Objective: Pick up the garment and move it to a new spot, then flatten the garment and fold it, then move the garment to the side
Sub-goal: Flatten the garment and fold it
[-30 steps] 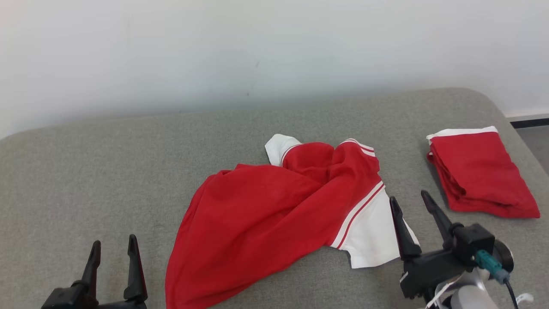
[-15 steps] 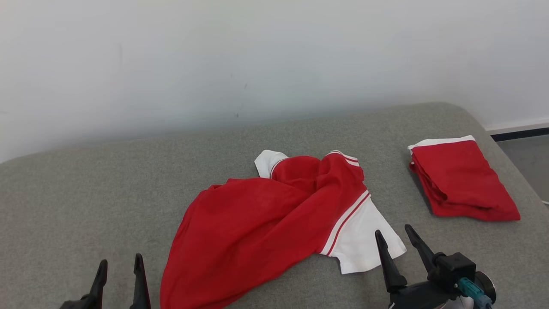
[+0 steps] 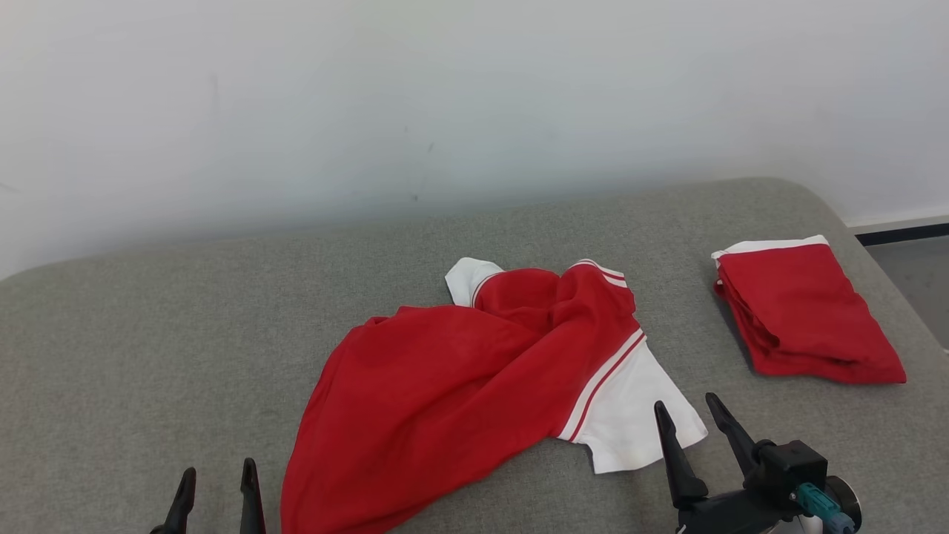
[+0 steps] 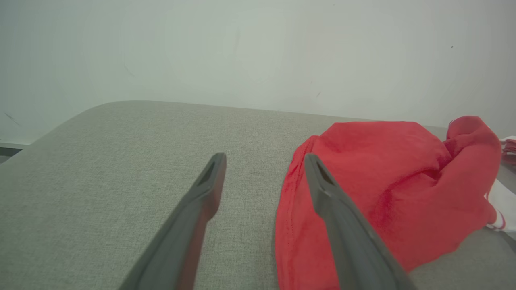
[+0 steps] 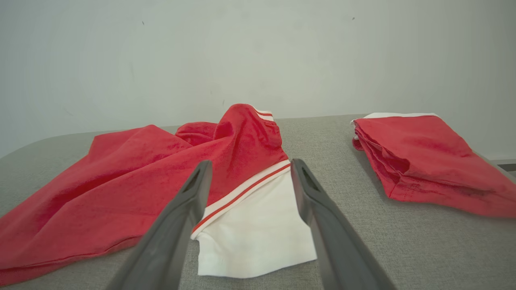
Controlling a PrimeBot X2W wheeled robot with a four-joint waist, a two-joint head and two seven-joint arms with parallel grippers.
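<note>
1. Head view: a crumpled red garment with white striped sleeves [image 3: 445, 386] lies mid-way across the grey padded surface [image 3: 148, 334], with a folded red cloth [image 3: 808, 311] well apart to its right. The left pincer [image 3: 217, 467] and right pincer [image 3: 683, 400] hover wide open, holding nothing.
2. Left wrist view: the left pincer [image 4: 264, 157] sits just beside the garment's red hem.
3. Right wrist view: the right pincer [image 5: 250, 163] frames the white sleeve [image 5: 258, 237]. Pinching one thin layer could let the bunched fabric slip free or trail onto the folded cloth.
</note>
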